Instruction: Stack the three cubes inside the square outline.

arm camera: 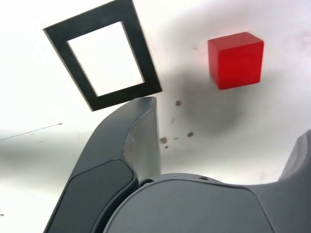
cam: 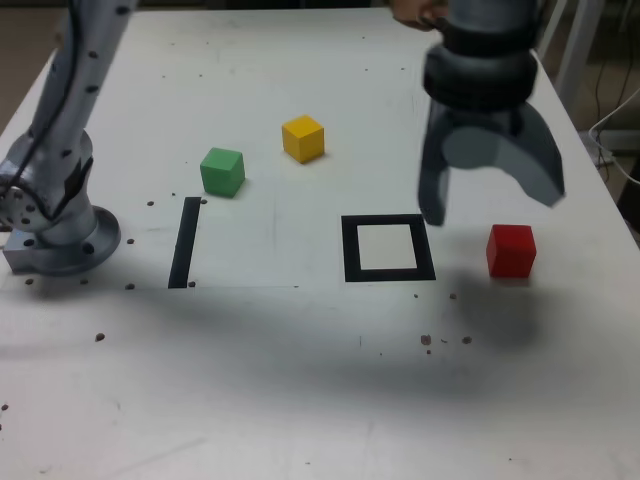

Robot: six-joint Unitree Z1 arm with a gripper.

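My spread, empty fingers (cam: 490, 208) hang above the table; the small solid red cube (cam: 511, 250) lies toward the exterior view's right.

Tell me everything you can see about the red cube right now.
The red cube is a small, solid, matte block with crisp edges, evenly coloured and unmarked. It sits flat on the white table, apart from and outside the square outline, on that outline's right in the exterior view. Nothing touches it. The gripper hangs above with jaws spread, between outline and cube, and its shadow falls on the table beside the cube.
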